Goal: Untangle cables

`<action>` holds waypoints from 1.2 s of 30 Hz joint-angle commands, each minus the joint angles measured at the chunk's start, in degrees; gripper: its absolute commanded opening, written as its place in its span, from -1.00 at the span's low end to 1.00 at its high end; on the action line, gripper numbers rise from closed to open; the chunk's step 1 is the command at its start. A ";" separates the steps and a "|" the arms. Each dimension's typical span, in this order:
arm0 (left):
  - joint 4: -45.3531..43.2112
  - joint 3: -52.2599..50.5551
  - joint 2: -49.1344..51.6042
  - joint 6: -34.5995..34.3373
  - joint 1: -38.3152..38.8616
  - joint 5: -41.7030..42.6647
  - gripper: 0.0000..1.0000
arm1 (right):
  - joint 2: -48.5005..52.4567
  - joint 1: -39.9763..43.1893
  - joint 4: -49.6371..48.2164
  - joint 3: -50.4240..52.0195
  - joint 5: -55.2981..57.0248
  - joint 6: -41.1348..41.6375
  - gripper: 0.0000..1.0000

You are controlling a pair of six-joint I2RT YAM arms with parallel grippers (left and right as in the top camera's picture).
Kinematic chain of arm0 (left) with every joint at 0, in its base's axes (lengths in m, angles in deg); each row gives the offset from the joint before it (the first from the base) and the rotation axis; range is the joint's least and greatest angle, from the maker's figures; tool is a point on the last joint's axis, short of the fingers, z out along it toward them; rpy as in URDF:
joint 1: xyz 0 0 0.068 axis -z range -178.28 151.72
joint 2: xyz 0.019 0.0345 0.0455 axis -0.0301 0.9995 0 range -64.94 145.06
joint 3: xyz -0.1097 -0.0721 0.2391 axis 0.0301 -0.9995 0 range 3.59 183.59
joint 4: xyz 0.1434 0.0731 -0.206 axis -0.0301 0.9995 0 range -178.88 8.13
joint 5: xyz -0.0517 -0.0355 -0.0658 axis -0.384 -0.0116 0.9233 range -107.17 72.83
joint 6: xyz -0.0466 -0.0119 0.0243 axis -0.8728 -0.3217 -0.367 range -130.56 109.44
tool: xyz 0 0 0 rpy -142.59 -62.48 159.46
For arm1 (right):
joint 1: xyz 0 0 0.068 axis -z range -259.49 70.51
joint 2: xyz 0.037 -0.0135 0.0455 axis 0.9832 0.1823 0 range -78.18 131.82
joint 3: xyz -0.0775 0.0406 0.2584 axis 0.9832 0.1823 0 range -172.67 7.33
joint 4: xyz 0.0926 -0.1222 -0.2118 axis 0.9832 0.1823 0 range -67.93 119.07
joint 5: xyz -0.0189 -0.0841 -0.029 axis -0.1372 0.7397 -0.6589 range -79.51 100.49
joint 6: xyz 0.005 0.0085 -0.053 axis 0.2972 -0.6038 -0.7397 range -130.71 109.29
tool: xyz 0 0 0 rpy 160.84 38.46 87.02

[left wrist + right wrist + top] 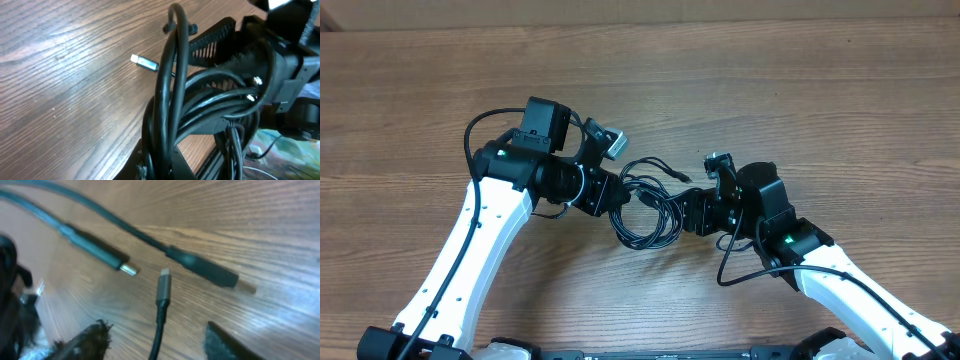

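The cables hang as a loose black coil above the wooden table between my two grippers. My left gripper is shut on the coil's left side. In the left wrist view the bundled cables rise out of its jaws, and a silvery plug hangs over the wood beyond. My right gripper sits at the coil's right side. It is open: one strand with a grey plug end runs between the fingertips, touching neither. Two more plug ends hang ahead.
The wooden table stretches bare behind and to both sides of the arms. The left arm's own thick black wire loops beside its wrist. The right arm's own wire hangs in a loop near the front.
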 commanded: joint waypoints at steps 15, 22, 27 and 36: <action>-2.27 -0.20 -0.13 -22.40 0.39 -24.52 -0.91 | -1.09 0.33 13.94 -0.72 -2.21 -0.15 1.00; -2.08 -0.20 -0.13 -23.37 0.39 -25.81 -0.91 | -1.11 0.33 13.16 -0.72 -18.40 -0.15 1.00; -1.62 -0.20 -0.13 -22.40 0.42 -25.77 -0.91 | -1.11 0.33 2.43 -0.72 -28.65 1.75 1.00; 1.38 -0.20 -0.13 -16.04 0.46 -20.83 -0.92 | -1.09 0.33 -20.06 -0.72 -29.75 6.05 1.00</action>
